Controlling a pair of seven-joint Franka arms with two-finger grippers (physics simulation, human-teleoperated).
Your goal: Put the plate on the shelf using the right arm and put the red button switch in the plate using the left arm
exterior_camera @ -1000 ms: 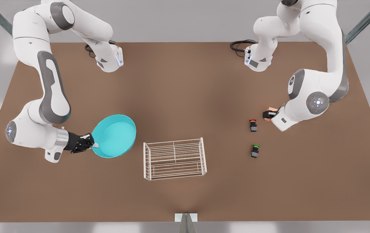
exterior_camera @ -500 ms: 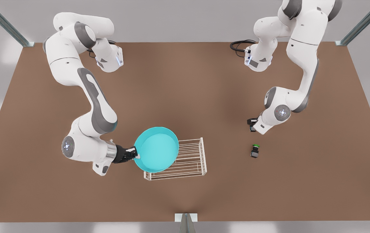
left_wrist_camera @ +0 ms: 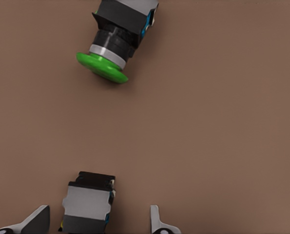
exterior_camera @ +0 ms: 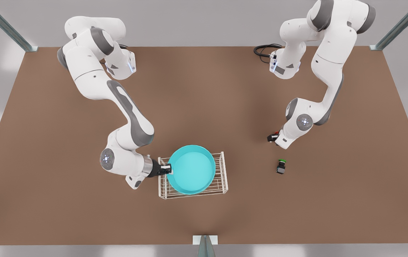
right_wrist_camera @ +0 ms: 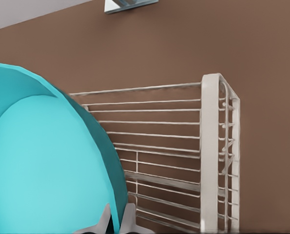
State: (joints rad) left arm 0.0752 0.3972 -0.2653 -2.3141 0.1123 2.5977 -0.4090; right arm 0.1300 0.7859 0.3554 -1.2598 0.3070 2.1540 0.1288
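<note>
Table [exterior_camera: 204,96]: brown top, carries everything.
Right arm [exterior_camera: 125,114]: on the front view's left, reaching out to the shelf.
Left arm [exterior_camera: 327,71]: on the front view's right, bent down toward the table.
Plate [exterior_camera: 191,169]: turquoise, over the shelf's gridded top, covering most of it; whether it rests on the wires, cannot tell.
Shelf [exterior_camera: 222,178]: white wire rack, mid-table, nearer the front edge.
Right gripper [exterior_camera: 168,169]: at the plate's edge nearest its arm; fingers [right_wrist_camera: 130,217] pinch the rim between them in the right wrist view.
Left gripper [left_wrist_camera: 98,222]: low over the table, fingers [left_wrist_camera: 35,219] spread, one either side of the red button switch, apart from it.
Red button switch [left_wrist_camera: 87,204]: on the table between the left fingers; grey-and-black body seen.
Green button switch [exterior_camera: 281,166]: on the table, near the left gripper, apart from it.
</note>
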